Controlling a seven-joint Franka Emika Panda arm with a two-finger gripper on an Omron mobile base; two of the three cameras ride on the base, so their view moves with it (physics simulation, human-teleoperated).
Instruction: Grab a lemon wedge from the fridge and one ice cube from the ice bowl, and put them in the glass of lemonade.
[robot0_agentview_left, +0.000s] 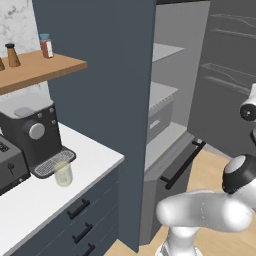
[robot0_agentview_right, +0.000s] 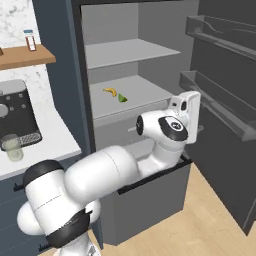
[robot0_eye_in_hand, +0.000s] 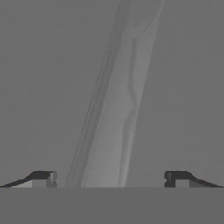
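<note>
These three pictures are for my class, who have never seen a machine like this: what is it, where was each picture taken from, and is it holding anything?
It is a white robot arm on a driving base, in a computer-drawn kitchen. Two pictures come from cameras on the base, behind the arm, one on each side. The third looks out from the hand itself: its two dark fingertips stand wide apart, holding nothing, facing a grey surface. The fridge stands open; on a shelf lie a small green lemon wedge and a yellow banana-like piece. On the white counter, the glass of lemonade stands by a coffee machine.
</note>
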